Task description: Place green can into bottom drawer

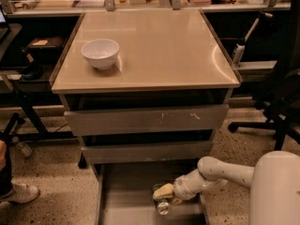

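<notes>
The claw [162,197] is low down at the front of the desk [154,41], inside the open bottom drawer [126,191], near its right side. It is clenched on the green can [163,207]: a pale yellow finger [163,190] sits on top of the can & the can's shiny silver end points out toward the front. The can hangs w/ the claw just over the drawer's flat grey floor; I can't tell if it touches that floor. The white arm [211,172] comes in from the right, out of the big white robot body [276,191] in the btm right corner. Right above the open drawer is the plain grey middle drawer front [145,152], & above that the top drawer front [140,121] w/ small white scratch marks. On the tan desk top, toward the left, stands a white bowl [100,53], upright & well apart from the can. On the speckled ground [51,182] at the far left is a white shoe [21,192]. A black office chair [281,102] stands to the right of the desk.
</notes>
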`<state>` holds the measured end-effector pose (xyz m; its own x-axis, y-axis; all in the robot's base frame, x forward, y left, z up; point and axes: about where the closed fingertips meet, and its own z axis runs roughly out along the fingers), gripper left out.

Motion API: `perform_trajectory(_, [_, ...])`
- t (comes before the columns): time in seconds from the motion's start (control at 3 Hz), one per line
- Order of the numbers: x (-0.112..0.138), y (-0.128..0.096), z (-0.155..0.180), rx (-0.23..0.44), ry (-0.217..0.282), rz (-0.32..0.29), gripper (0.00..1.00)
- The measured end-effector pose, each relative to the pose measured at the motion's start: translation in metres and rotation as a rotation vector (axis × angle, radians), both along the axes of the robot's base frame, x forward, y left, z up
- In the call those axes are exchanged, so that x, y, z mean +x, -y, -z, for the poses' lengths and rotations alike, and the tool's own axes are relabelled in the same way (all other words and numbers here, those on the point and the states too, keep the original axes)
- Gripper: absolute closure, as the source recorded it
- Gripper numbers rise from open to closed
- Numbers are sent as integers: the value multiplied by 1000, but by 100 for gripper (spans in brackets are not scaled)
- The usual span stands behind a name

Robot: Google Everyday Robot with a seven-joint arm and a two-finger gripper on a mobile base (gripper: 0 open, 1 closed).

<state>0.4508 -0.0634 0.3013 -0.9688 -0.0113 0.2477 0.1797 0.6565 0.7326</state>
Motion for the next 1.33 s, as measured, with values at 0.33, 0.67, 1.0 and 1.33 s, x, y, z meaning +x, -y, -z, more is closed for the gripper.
perform_trajectory(0.33, [-7,-14,31,38,-42,29,100])
perform_trajectory(0.67, [-6,-22,67,58,-59,91,100])
perform_trajectory(1.0, [-6,-26,96,74,-71,138,100])
perform_trajectory(1.33, [-6,-26,96,74,-71,138,100])
